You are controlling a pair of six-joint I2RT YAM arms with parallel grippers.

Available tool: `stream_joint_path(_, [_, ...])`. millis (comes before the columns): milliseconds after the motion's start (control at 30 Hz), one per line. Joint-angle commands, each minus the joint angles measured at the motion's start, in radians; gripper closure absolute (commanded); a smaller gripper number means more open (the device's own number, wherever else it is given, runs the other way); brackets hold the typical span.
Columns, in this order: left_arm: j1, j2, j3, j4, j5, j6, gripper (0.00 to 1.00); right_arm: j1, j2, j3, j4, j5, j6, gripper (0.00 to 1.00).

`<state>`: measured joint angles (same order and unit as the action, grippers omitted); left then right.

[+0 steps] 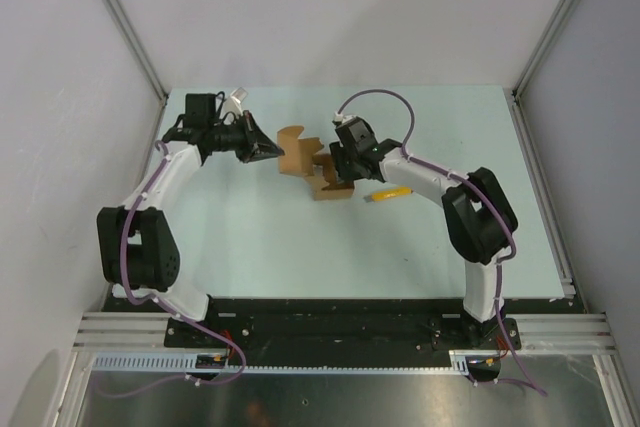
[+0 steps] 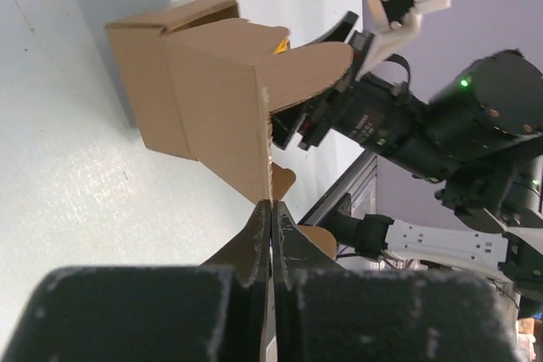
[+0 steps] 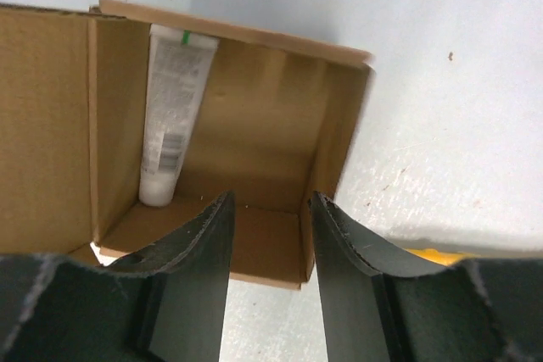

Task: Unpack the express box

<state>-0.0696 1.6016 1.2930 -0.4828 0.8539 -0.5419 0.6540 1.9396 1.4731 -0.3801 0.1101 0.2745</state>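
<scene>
Inside the express box (image 3: 263, 116), you see a white tube (image 3: 174, 108), its print unreadable. Your right tool (image 3: 271, 205) gapes empty; your left tool (image 2: 270, 207) is clenched.

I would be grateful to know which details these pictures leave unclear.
- Tube label: right wrist view, print too small to read.
- Express box interior: top view, right pincer covers it.
- Yellow cutter: right wrist view, mostly behind a finger.
- Left pincer: left wrist view, whether it pinches cardboard is unclear.
</scene>
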Motion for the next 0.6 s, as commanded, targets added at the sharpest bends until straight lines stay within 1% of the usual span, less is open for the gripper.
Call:
stream_joint_path(0, [0.004, -0.042, 0.026, 0.007, 0.063, -0.004, 1.0, -0.004, 0.03, 0.049, 0.01, -0.026, 0.022, 0.55])
stream_joint_path(133, [0.008, -0.022, -0.029, 0.004, 0.034, 0.022, 1.0, 0.002, 0.053, 0.093, -0.009, -0.021, 0.028, 0.55])
stream_joint_path(300, [0.051, -0.019, -0.096, -0.013, -0.009, 0.071, 1.0, 0.012, 0.044, 0.144, -0.02, 0.014, 0.032, 0.53])
stream_joint_path(400, [0.067, -0.017, -0.121, -0.031, -0.021, 0.089, 1.0, 0.029, 0.045, 0.185, -0.043, 0.058, 0.026, 0.5])
stream_joint_path(433, [0.067, -0.016, -0.126, -0.036, -0.022, 0.091, 1.0, 0.038, 0.048, 0.196, -0.055, 0.075, 0.02, 0.46])
stream_joint_path(467, [0.067, -0.017, -0.133, -0.04, -0.027, 0.095, 1.0, 0.053, 0.051, 0.208, -0.066, 0.094, 0.019, 0.44])
stream_joint_path(500, [0.067, -0.016, -0.135, -0.042, -0.029, 0.097, 1.0, 0.059, 0.055, 0.231, -0.074, 0.115, 0.012, 0.43])
stream_joint_path(567, [0.067, -0.014, -0.135, -0.042, -0.027, 0.103, 1.0, 0.071, 0.067, 0.246, -0.086, 0.105, 0.014, 0.43])
